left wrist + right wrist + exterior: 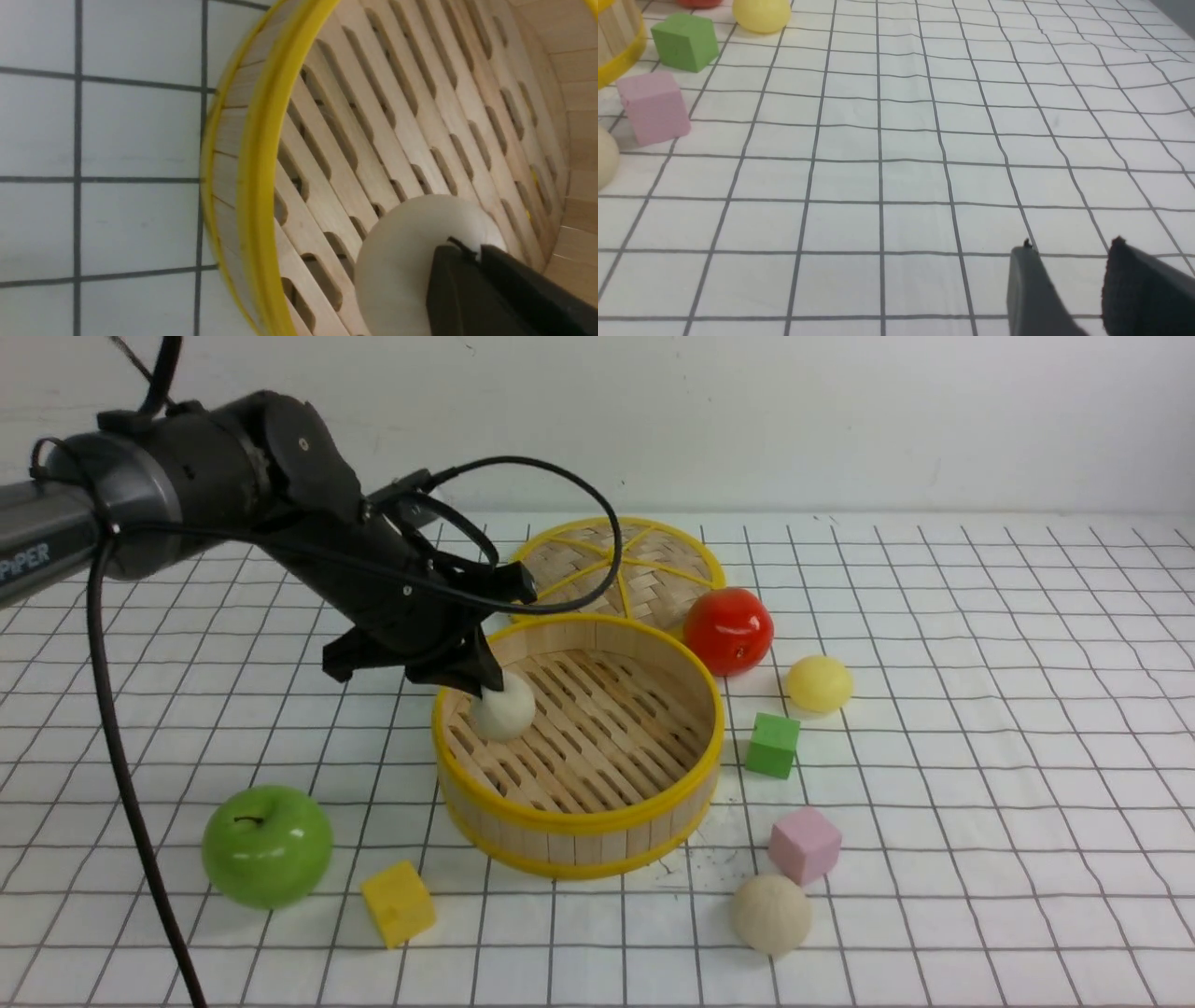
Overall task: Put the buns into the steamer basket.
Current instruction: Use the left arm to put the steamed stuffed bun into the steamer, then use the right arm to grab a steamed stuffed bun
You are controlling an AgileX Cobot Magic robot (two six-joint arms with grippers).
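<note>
The steamer basket (pixel 579 821) (pixel 261 154) stands mid-table. One cream bun (pixel 509 714) (pixel 397 261) hangs just above its slatted floor near the left wall. My left gripper (pixel 485 686) (pixel 472 249) reaches down into the basket, jaws shut together, tips pinching the top of that bun and holding it. A pale yellow bun (pixel 819 683) (pixel 761 14) lies on the cloth right of the basket. A beige bun (pixel 771 915) (pixel 605 158) lies in front of it to the right. My right gripper (pixel 1071 243) hovers open over bare cloth, out of the front view.
The woven lid (pixel 653 569) lies behind the basket, with a red apple (pixel 728 630) beside it. A green apple (pixel 267 845) and a yellow cube (pixel 399 903) sit front left. A green cube (pixel 772 745) and a pink cube (pixel 805 845) sit right of the basket.
</note>
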